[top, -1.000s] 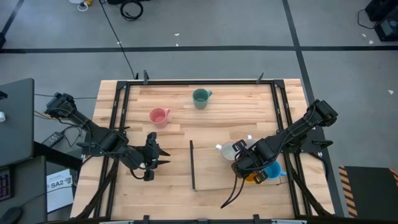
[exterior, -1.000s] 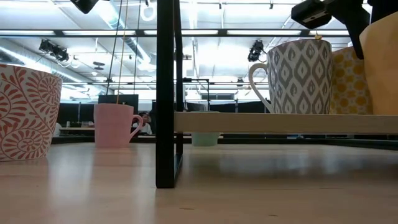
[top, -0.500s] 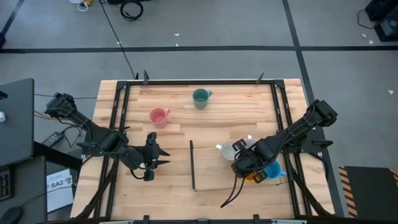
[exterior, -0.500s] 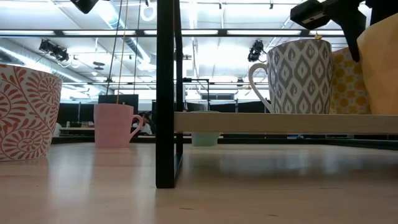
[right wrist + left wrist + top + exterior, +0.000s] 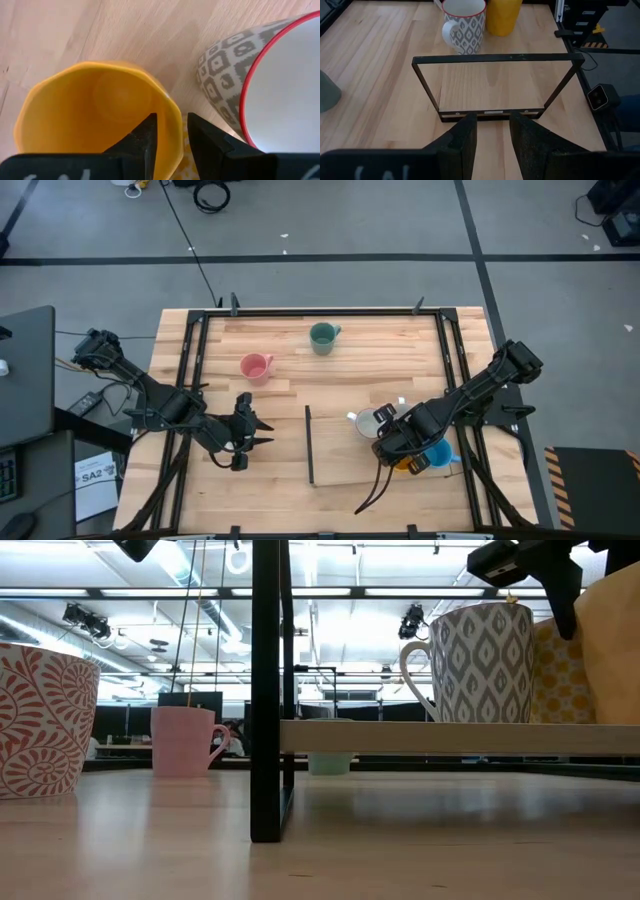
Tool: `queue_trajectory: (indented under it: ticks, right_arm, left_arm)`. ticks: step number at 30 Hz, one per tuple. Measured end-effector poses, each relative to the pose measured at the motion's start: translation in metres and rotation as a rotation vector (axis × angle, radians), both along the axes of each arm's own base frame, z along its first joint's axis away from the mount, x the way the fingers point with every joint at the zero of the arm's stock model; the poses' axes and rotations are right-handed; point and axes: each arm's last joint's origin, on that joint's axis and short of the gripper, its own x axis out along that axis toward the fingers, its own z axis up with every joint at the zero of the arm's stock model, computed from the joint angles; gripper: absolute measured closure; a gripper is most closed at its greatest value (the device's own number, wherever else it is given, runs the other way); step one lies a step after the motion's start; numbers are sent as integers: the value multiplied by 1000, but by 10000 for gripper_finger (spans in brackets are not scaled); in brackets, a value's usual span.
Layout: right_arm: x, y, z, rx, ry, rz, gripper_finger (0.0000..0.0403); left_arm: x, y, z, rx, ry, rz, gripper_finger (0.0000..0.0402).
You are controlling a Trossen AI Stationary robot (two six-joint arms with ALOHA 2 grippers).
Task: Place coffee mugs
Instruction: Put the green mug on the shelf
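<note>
The right gripper [image 5: 170, 142] hangs over the yellow mug [image 5: 95, 112] on the low wooden shelf [image 5: 495, 80], one finger inside the cup and one outside its wall, the jaws parted with a sliver of daylight on each side of the rim, so it is not clamping the mug. The mug stands upright just beside the grey-patterned mug [image 5: 260, 75], and a blue mug [image 5: 438, 455] sits close on its other side. The step in hand looks like letting go after setting the mug down, and doing it well means widening the fingers until both are clear of the wall, then lifting straight up; any sideways drift could drag the rim and knock the patterned neighbour. The left gripper [image 5: 490, 132] waits over the bare surface [image 5: 270, 395] near the shelf's black frame [image 5: 495, 59], jaws apart and empty. The pink mug [image 5: 254, 366] and green mug [image 5: 322, 336] stand well apart on the open surface, not yet shelved.
</note>
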Motion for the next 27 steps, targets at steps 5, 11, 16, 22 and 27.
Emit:
queue_trajectory:
  ticks: [5,11,16,22,27]
  right_arm:
    - [0,0,0,1,5,0,290]
    - [0,0,11,0,7,0,290]
    - [-1,-1,28,-3,13,0,290]
    - [-5,-3,50,-16,33,0,289]
    - [-3,-11,70,-6,13,-9,289]
  left_arm:
    - [0,0,0,0,0,0,278]
    - [0,0,0,0,0,0,278]
    - [0,0,0,-1,-1,0,278]
    - [0,0,0,-1,0,0,278]
    - [0,0,0,-1,-1,0,278]
